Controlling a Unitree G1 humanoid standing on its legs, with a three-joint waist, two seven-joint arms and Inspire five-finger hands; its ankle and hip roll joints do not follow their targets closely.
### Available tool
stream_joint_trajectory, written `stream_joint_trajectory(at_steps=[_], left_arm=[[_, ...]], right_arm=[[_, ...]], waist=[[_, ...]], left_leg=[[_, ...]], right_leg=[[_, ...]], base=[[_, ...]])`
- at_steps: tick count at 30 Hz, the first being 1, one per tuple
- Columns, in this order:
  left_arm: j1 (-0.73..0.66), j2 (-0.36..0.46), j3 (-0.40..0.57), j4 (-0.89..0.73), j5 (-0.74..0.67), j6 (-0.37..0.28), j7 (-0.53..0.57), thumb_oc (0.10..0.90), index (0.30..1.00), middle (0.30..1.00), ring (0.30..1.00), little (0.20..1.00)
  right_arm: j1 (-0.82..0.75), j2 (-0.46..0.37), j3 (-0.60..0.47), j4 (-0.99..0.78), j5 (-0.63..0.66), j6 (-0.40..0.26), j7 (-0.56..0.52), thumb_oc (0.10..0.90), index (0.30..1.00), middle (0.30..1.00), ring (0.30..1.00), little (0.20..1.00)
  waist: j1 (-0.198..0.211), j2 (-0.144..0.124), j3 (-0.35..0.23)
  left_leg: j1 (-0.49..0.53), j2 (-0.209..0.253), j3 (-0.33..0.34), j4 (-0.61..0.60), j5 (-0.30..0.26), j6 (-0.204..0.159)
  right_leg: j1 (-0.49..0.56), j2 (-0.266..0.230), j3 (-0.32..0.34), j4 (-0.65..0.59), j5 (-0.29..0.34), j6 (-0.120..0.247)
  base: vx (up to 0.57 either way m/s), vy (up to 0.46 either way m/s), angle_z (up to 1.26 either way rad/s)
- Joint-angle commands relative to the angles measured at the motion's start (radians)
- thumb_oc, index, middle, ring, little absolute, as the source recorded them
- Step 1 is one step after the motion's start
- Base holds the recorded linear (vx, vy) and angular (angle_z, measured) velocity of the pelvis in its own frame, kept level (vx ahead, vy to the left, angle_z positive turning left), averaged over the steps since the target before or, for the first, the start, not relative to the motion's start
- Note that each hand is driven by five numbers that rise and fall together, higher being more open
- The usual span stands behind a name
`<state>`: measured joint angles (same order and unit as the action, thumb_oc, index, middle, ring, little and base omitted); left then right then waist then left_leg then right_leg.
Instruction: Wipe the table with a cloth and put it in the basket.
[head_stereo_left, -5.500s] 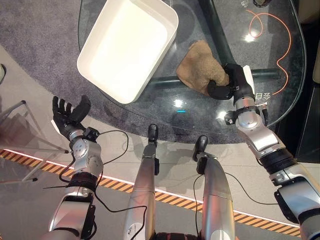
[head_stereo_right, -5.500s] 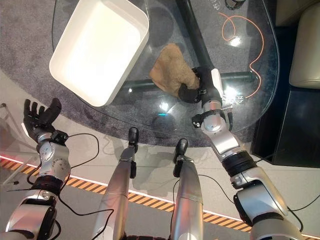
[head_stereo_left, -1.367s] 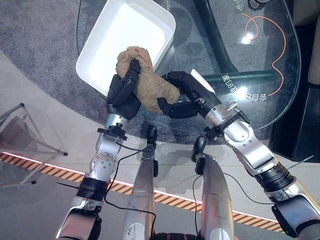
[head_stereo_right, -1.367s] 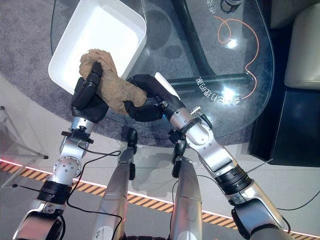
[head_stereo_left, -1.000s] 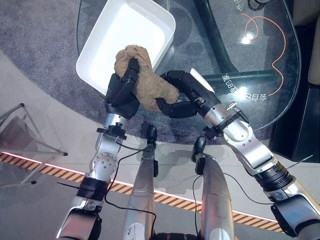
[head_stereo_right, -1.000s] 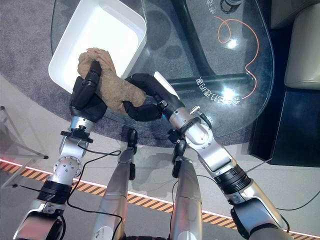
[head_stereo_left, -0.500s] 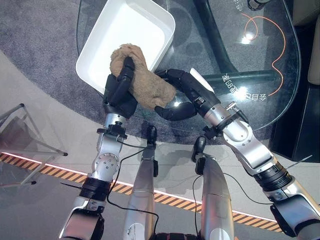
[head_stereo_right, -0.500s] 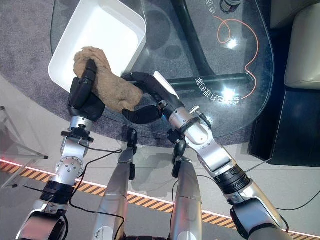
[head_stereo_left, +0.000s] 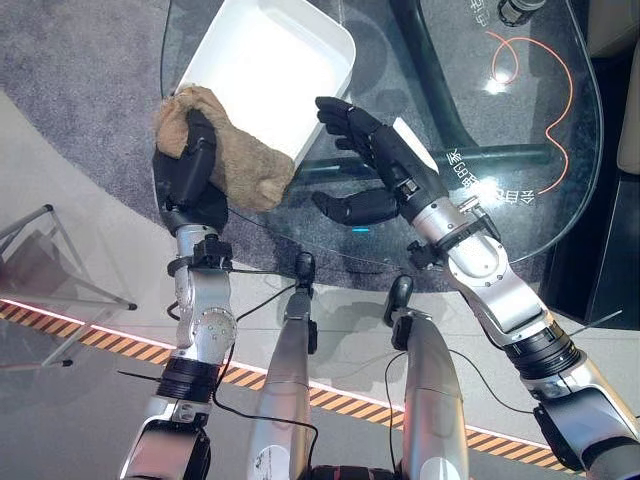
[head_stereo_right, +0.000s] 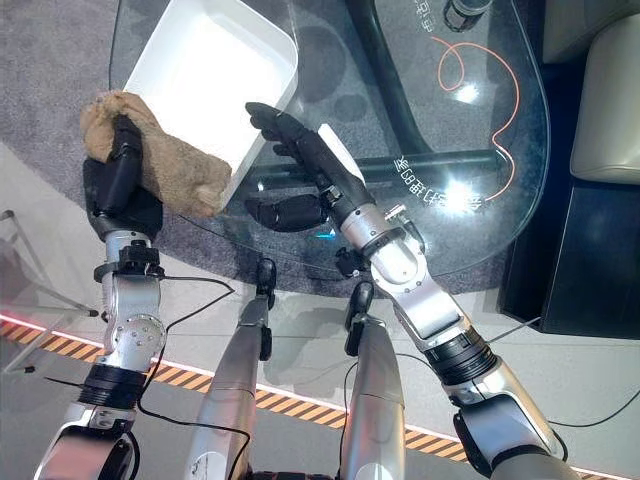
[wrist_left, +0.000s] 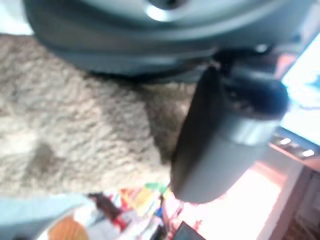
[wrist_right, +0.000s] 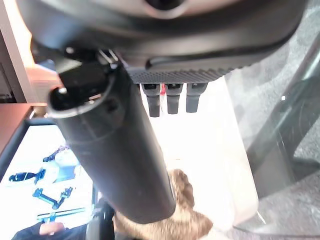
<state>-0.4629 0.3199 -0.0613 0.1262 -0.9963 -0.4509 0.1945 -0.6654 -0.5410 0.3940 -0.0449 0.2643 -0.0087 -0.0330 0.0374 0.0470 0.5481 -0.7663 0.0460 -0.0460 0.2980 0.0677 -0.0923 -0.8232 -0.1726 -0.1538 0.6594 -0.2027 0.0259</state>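
Cloth: the tan, fuzzy terry cloth (head_stereo_left: 230, 150) is bunched in the left robot hand (head_stereo_left: 190, 175), whose dark fingers are curled round it; one end bulges above the fingers, the rest droops rightward from the hand.
Basket: the white rectangular plastic basket (head_stereo_left: 335, 45) sits on the worktop, just beyond the cloth and toward the robot's right of it.
Long axis: the cloth runs slantwise, its drooping end touching or overlapping the basket's near rim; which, I cannot tell.
Right robot hand: (head_stereo_left: 375, 165) fingers straight and spread, holding nothing, hovering by the basket's right corner.
Nearer hand: the left, already carrying the cloth.
Judgement: a short carry forward and rightward over the rim should come next.
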Motion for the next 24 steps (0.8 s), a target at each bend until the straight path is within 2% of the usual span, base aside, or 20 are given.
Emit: stream_joint_trajectory(at_steps=[1,7,8,9,13,16,21,22,24], left_arm=[[-0.127,0.036,0.077,-0.146,0.155,-0.150,0.007,0.100,0.300,0.300,0.300,0.200],[-0.149,0.050,0.078,-0.140,0.258,-0.157,0.066,0.100,0.300,0.300,0.300,0.200],[-0.157,0.057,0.082,-0.132,0.302,-0.158,0.087,0.100,0.300,0.300,0.300,0.200],[-0.159,0.063,0.085,-0.126,0.312,-0.160,0.090,0.100,0.300,0.300,0.300,0.200],[-0.165,0.077,0.091,-0.117,0.373,-0.158,0.118,0.100,0.300,0.300,0.300,0.200],[-0.170,0.127,0.101,-0.076,0.494,-0.173,0.171,0.100,0.300,0.300,0.300,0.200],[-0.182,0.177,0.112,-0.019,0.539,-0.181,0.209,0.100,0.300,0.300,0.300,0.200],[-0.184,0.181,0.111,-0.013,0.541,-0.183,0.213,0.100,0.300,0.300,0.300,0.200],[-0.213,0.222,0.098,0.051,0.605,-0.186,0.273,0.100,0.300,0.300,0.300,0.200]], right_arm=[[-0.121,0.049,-0.068,-0.061,-0.006,-0.133,-0.066,0.800,0.900,0.900,0.900,0.900],[-0.096,0.053,-0.104,-0.032,-0.040,-0.166,-0.169,0.800,0.900,0.900,0.900,0.900],[-0.077,0.055,-0.129,-0.015,-0.081,-0.179,-0.251,0.800,0.900,0.900,0.900,0.900],[-0.068,0.052,-0.139,-0.003,-0.107,-0.186,-0.288,0.800,0.900,0.900,0.900,0.900],[-0.043,0.045,-0.165,0.021,-0.141,-0.206,-0.379,0.800,0.900,0.900,0.900,0.900],[0.031,0.028,-0.243,0.103,-0.112,-0.267,-0.551,0.800,0.900,0.900,0.900,0.900],[0.090,0.008,-0.302,0.230,-0.103,-0.324,-0.722,0.800,0.900,0.900,0.900,0.900],[0.092,0.006,-0.305,0.241,-0.099,-0.330,-0.729,0.800,0.900,0.900,0.900,0.900],[0.092,-0.022,-0.323,0.358,-0.071,-0.339,-0.854,0.800,0.900,0.900,0.900,0.900]], waist=[[0.008,-0.018,-0.028],[-0.003,-0.017,-0.028],[-0.009,-0.016,-0.028],[-0.013,-0.015,-0.028],[-0.021,-0.014,-0.028],[-0.038,-0.014,-0.028],[-0.052,-0.012,-0.028],[-0.053,-0.012,-0.028],[-0.061,-0.009,-0.028]], left_leg=[[0.041,-0.075,0.077,0.111,-0.106,0.057],[0.042,-0.072,0.083,0.114,-0.110,0.056],[0.039,-0.072,0.084,0.116,-0.112,0.056],[0.039,-0.071,0.086,0.116,-0.113,0.056],[0.038,-0.068,0.090,0.115,-0.114,0.057],[0.041,-0.062,0.095,0.115,-0.122,0.056],[0.047,-0.058,0.098,0.114,-0.130,0.055],[0.047,-0.057,0.098,0.114,-0.131,0.055],[0.049,-0.053,0.102,0.116,-0.133,0.055]], right_leg=[[0.068,0.063,-0.040,-0.149,0.109,0.026],[0.065,0.064,-0.032,-0.146,0.108,0.026],[0.061,0.066,-0.028,-0.144,0.106,0.027],[0.059,0.067,-0.025,-0.143,0.106,0.027],[0.055,0.071,-0.017,-0.143,0.105,0.026],[0.053,0.075,-0.006,-0.139,0.101,0.028],[0.055,0.082,0.007,-0.140,0.097,0.029],[0.056,0.083,0.008,-0.140,0.097,0.029],[0.055,0.089,0.017,-0.139,0.096,0.030]], base=[[0.00,0.000,0.00],[0.00,0.000,0.00],[0.01,0.037,-0.01],[0.01,0.052,-0.02],[0.00,0.035,-0.04],[0.01,0.048,-0.05],[0.01,0.039,-0.03],[0.01,0.037,-0.09],[0.01,0.047,-0.14]])
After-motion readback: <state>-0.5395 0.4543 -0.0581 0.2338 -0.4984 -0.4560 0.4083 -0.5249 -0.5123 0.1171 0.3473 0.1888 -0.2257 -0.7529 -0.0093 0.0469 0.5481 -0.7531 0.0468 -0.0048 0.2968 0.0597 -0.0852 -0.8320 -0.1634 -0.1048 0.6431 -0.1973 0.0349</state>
